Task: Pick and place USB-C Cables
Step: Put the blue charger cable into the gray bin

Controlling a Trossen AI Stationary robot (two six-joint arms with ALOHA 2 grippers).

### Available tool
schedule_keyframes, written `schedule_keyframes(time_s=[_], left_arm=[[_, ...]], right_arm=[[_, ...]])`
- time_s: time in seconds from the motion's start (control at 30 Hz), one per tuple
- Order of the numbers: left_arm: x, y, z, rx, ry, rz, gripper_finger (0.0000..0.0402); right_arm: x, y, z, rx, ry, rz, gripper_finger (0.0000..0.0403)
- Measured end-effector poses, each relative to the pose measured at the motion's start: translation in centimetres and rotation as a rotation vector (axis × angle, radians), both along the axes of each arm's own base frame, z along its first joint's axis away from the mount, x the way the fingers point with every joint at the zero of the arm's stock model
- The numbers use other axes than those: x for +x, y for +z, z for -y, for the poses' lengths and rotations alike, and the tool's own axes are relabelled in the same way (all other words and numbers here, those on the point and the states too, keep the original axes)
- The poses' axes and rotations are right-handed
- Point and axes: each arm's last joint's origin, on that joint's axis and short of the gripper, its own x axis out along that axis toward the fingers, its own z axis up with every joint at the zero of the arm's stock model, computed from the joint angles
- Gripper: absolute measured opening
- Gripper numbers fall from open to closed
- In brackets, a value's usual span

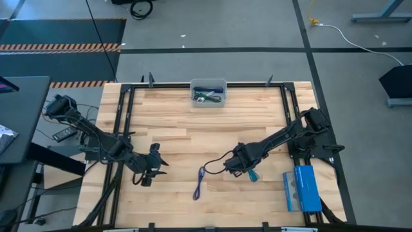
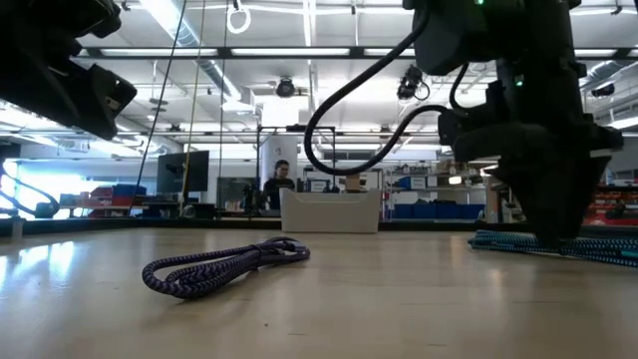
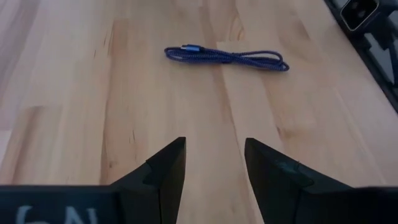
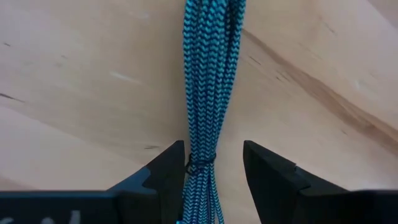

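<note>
Two cables lie loose on your wooden table (image 1: 180, 129): a purple-blue cable (image 1: 199, 182) stretched out near the front edge, between the arms, and a teal cable (image 1: 252, 174) just to its right, under the right arm. Against the far edge sits a small clear bin (image 1: 208, 92) with more cables bundled inside; you can make out green and dark blue ones. At the front right corner a blue box (image 1: 301, 187) rests on the table frame. Around the table you see grey concrete floor with striped hazard tape, and a white floor cable (image 1: 360, 44) running off to the upper right. Across the table the low view shows a workshop hall with bright ceiling lights, shelving, and a person (image 2: 280, 182) seated behind the bin. Your right gripper (image 4: 212, 163) is down at the tabletop with its fingers spread, straddling the teal cable near its tied end; one finger (image 4: 169, 167) touches the braid and the other stands apart, so nothing is clamped. Your left gripper (image 3: 213, 158) hangs over bare wood at the front left, fingers parted and holding nothing, pointed toward the purple-blue cable.
</note>
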Motion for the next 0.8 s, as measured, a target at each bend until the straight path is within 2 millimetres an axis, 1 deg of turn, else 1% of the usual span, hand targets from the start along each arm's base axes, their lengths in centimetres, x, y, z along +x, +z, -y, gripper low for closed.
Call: schedule_keyframes(time_s=[0.2, 0.3, 0.43, 0.7, 0.8], left_arm=[[0.3, 0.5, 0.2, -0.033, 0.0, 0.049, 0.0172], [0.4, 0.6, 0.3, -0.04, -0.004, 0.069, 0.0172], [0.5, 0.7, 0.3, -0.031, -0.014, 0.083, 0.0172], [0.7, 1.0, 0.3, -0.002, 0.012, 0.131, 0.0172], [0.8, 1.2, 0.3, 0.003, 0.002, 0.151, 0.0172]], right_arm=[[0.1, 0.0, 0.2, 0.005, 0.042, 0.001, 0.0168], [0.1, 0.0, 0.2, 0.006, 0.046, 0.003, 0.0158], [0.2, 0.0, 0.2, 0.008, 0.047, 0.012, 0.012], [0.4, 0.0, 0.1, 0.005, 0.105, 0.031, 0.0017], [0.4, 0.0, 0.1, -0.004, 0.116, 0.033, 0.0007]])
